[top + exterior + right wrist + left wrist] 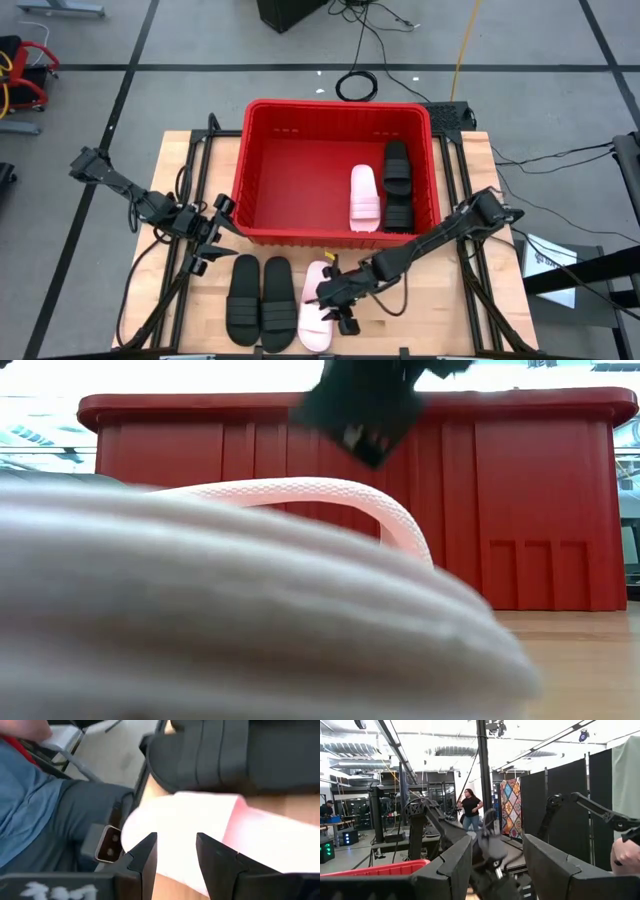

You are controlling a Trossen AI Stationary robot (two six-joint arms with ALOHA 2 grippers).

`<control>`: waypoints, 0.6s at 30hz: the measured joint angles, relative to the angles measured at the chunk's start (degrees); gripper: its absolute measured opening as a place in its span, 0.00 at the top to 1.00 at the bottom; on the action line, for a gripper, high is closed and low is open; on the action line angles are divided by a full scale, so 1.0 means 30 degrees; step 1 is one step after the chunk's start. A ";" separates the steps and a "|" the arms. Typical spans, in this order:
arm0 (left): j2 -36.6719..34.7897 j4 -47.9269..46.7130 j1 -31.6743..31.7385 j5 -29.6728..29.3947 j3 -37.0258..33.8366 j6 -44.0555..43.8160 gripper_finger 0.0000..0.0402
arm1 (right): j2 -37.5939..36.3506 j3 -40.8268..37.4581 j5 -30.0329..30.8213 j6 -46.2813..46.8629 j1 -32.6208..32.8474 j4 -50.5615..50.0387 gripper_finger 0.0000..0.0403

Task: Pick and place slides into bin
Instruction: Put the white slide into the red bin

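A pale pink slide point(316, 308) lies on the table near its front edge, beside two black slides point(260, 300). My right gripper point(335, 297) hangs open just above the pink slide point(200, 825), near its middle and over its strap point(265, 840). I see no touch. The low view shows the strap point(300, 490) arching below the dark gripper point(360, 405). The red bin point(250, 170) stands at the far middle and holds one pale pink slide point(364, 197) and two black slides point(398, 185). My left gripper point(222, 232) waits open and empty by the bin's near left corner.
The bin's near wall point(540, 510) rises right behind the pink slide. The left wrist view looks over the bin's rim point(375, 868) into the room, where a person point(470, 807) stands. A seated person's clothing point(30, 805) shows past the table's edge.
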 joint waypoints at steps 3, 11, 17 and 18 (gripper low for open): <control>0.0000 0.0026 0.0000 0.0000 0.0001 0.0000 0.54 | 0.0608 -0.0015 -0.0597 0.0065 -0.0536 0.0012 0.69; 0.0000 0.0025 0.0000 0.0000 0.0001 0.0047 0.54 | 0.0622 -0.0022 -0.0607 0.0598 -0.0855 -0.0008 0.69; 0.0000 0.0028 0.0000 0.0000 0.0001 0.0029 0.54 | 0.0622 -0.0022 -0.0661 0.1173 -0.0758 -0.0324 0.69; 0.0000 0.0029 0.0000 0.0000 0.0001 0.0029 0.54 | 0.0622 -0.0023 -0.0672 0.1169 -0.0757 -0.0366 0.69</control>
